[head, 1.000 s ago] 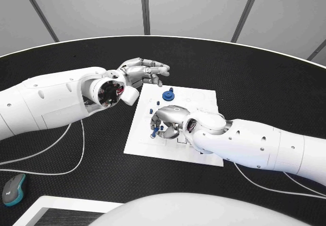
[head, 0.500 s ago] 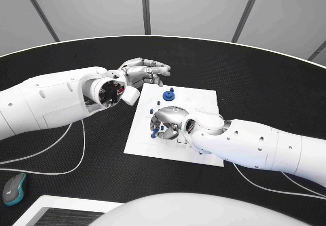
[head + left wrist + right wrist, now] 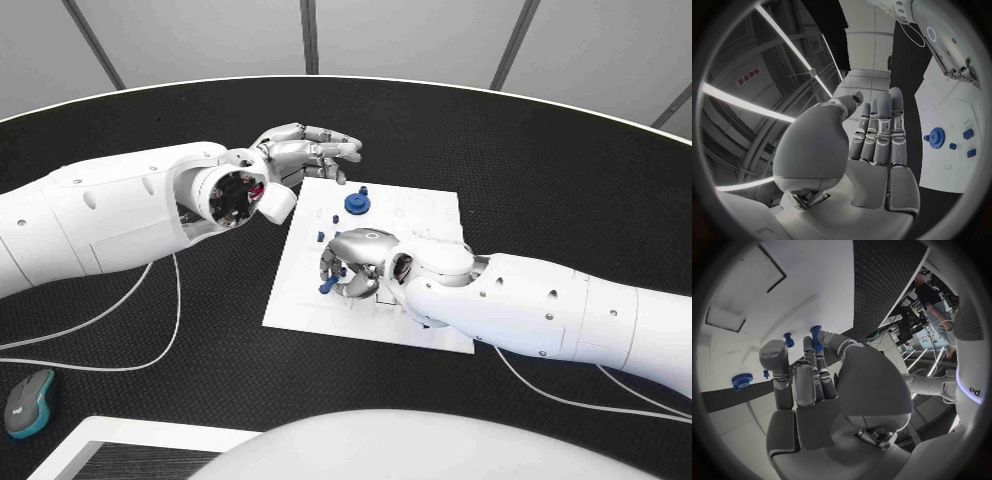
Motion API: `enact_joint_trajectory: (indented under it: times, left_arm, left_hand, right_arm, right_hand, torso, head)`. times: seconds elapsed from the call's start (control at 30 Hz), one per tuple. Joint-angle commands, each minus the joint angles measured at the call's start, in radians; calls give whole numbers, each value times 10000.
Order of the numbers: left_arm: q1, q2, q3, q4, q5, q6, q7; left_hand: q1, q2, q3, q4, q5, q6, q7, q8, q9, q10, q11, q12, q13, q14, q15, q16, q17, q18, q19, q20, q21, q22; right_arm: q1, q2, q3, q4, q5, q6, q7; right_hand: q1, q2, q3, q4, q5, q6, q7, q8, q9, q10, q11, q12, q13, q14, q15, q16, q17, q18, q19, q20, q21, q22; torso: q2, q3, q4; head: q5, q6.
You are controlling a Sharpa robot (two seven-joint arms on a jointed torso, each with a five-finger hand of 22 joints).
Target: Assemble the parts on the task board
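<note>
Task board (image 3: 378,305), a flat white plate, lies in the middle of the black textured surface (image 3: 548,170). From the head view, the right robot hand (image 3: 353,262) rests low over the board's middle, silver fingers curled around a small blue part (image 3: 329,285). The right wrist view adds what the head camera hides: a blue peg (image 3: 816,337) pinched at the fingertips (image 3: 826,338), another blue peg (image 3: 789,339) standing in the board just beside it, and a blue toothed gear (image 3: 742,381) well apart. That round gear (image 3: 356,203) also sits near the board's far edge in the head view. The left robot hand (image 3: 306,150) hovers beyond the board's far left corner; the left wrist view shows its smooth metallic fingers (image 3: 879,131) straight, side by side, holding nothing. Against 1 second ago, the right robot hand has shifted only slightly over the board; the left hangs as before.
</note>
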Motion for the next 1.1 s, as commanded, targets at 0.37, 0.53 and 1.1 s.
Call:
enact_joint_trajectory:
  times: [0.37, 0.53, 1.1]
  left_arm:
    - [0, 12, 0, -4, 0, 18, -15]
    - [0, 19, 0, -14, 0, 33, -25]
    - [0, 14, 0, -36, 0, 93, -75]
  left_hand:
    - [-1, 105, -92, -9, -48, -9, 64, 84, 17, -45, -17, 68, 20, -49, 6, 1, 38, 68, 15, 73, -48, -20]
    - [-1, 105, -92, -9, -48, -9, 64, 84, 17, -45, -17, 68, 20, -49, 6, 1, 38, 68, 15, 73, -48, -20]
    - [-10, 115, -97, -1, -48, -10, 65, 89, 18, -51, -15, 70, 19, -53, 7, 1, 43, 67, 16, 73, -52, -23]
  right_arm:
    - [0, 115, -10, 29, 0, -189, 270]
    - [-1, 116, -11, 34, 0, -219, 299]
    - [-1, -149, -13, 320, 0, -687, 415]
  right_hand:
    - [-328, -243, -48, 107, 35, -860, 223, -569, -173, -882, 297, -558, -179, 487, 224, 36, 36, -124, -112, 184, -179, -18]
    - [-335, -254, -41, 111, 33, -887, 227, -590, -180, -906, 304, -572, -186, 486, 231, 36, 33, -120, -116, 193, -193, -23]
    - [-424, -608, -204, 87, 4, -1680, 159, -1054, -310, -2669, 556, -909, -625, 357, 435, -144, -293, 65, -542, 403, -1315, -548]
  torso:
    - [-6, -13, 9]
    - [1, -13, 1]
    - [4, 6, 6]
  head:
    - [11, 1]
    - [21, 1]
    - [-61, 1]
